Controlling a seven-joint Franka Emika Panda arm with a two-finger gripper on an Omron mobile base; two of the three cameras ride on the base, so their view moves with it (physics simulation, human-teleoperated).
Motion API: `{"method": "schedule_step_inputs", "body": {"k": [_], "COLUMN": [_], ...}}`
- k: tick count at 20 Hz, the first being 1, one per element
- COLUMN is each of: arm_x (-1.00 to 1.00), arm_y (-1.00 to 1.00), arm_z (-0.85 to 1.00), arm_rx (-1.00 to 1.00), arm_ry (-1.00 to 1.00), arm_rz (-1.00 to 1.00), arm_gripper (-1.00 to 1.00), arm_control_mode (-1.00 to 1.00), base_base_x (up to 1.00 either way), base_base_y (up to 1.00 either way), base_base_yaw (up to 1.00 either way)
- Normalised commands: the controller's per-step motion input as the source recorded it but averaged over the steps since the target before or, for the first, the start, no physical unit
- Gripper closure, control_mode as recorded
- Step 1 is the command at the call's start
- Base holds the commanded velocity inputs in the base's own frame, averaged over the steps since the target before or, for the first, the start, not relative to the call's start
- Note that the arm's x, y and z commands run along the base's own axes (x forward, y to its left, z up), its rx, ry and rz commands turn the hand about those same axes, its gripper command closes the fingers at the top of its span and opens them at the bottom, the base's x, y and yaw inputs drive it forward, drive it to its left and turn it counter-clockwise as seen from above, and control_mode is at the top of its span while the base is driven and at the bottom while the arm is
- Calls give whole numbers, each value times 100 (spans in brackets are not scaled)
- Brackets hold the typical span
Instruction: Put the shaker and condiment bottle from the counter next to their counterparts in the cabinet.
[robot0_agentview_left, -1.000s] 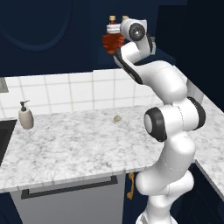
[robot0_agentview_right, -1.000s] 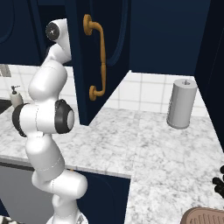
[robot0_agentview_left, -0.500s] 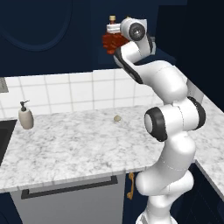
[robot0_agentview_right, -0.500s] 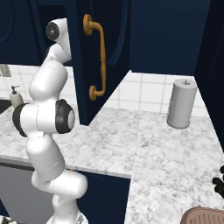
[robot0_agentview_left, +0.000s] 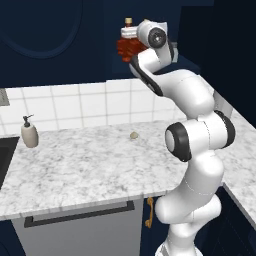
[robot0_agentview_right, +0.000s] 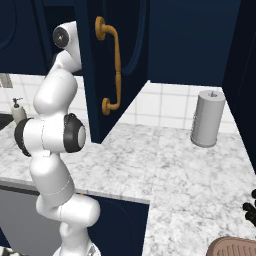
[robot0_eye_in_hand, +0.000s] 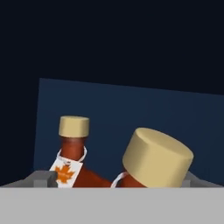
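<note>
We see our end effector (robot0_eye_in_hand: 118, 177) spread wide inside the dark navy wall cabinet (robot0_agentview_left: 60, 40), holding nothing; the near red-orange maple-leaf condiment bottle with tan cap (robot0_eye_in_hand: 156, 160) stands between its fingers, just beside the identical tagged bottle (robot0_eye_in_hand: 72, 153).

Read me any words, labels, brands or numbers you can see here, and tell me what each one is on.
No readable text anywhere.
White tag on the far maple-leaf bottle: an orange maple leaf sign only; any lettering is too small to read.
Near bottle's tan cap: blank.
Soap dispenser and grey canister: no label that shows.
</note>
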Motion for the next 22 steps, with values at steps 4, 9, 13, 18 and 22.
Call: {"method": "schedule_step_inputs", "body": {"k": [4,9,13,18,22], "arm_x": [0,0,0,0,0], "arm_y": [0,4,9,3,0], "arm_z": [0,-1,-9,-5,0], "arm_rx": [0,0,0,0,-1], "arm_ry": [-8,-8,-1,-1,0], "arm_rz": [5,7,6,6,6], "arm_gripper": [-100,-100,-100,-100,-100], "arm_control_mode": [-100,-100,-100,-100,-100], "base_base_x": [0,0,0,0,0], "base_base_y": [0,0,0,0,0], "base_base_yaw": [0,0,0,0,0]}}
